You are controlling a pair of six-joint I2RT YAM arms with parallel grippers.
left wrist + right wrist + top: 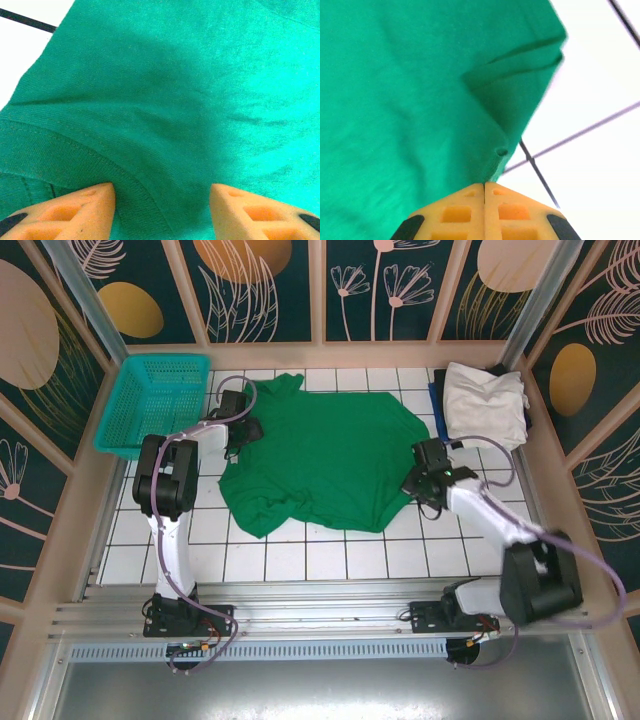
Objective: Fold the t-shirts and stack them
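Right wrist view, lower centre: the right gripper (484, 186) has its fingers pinched together on a thin edge of the emerald green cloth t-shirt (410, 100), which lies spread across the middle of the top view. So slight a bite may slip on lifting. The left gripper (162, 192) holds its fingers apart over the cloth, gripping nothing, so the shirt could drag lopsided.

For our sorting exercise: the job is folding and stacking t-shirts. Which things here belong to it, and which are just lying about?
Belongs: emerald green cloth t-shirt, spread flat; off-white folded cloth t-shirt, far right corner.
Lying about: teal plastic mesh basket, far left corner.
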